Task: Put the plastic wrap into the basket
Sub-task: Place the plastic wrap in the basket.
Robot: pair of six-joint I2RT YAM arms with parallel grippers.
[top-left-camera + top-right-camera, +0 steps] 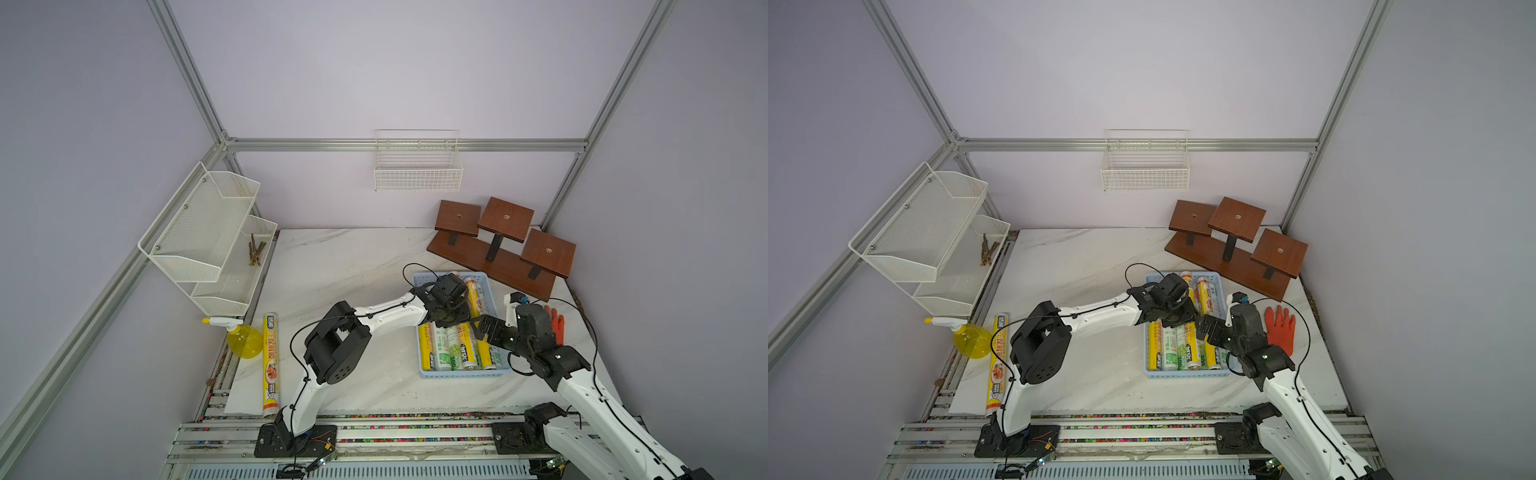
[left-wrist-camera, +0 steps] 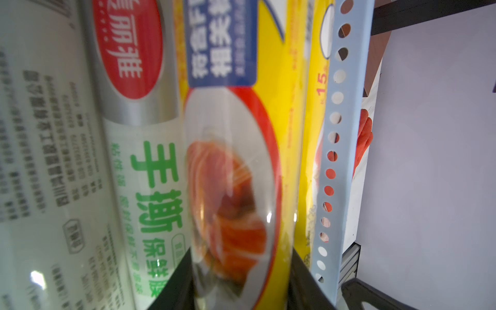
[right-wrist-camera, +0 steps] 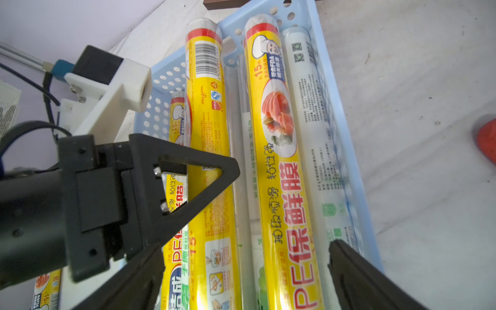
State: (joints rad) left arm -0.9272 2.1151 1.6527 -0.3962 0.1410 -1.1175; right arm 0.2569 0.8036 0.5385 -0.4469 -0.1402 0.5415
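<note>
Yellow and white plastic wrap rolls lie in the blue basket, right of centre; left gripper is letting go of a yellow roll there, right gripper gapes beside it; a spare roll lies lower left by the spray bottle

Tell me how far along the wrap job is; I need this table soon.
Mostly done: several rolls already lie in the blue basket. In hand: the left gripper is opening to let go of a salmon-picture roll down among them; the right gripper hovers open over the basket. Left: one yellow roll lies on the table beside the spray bottle.
</note>
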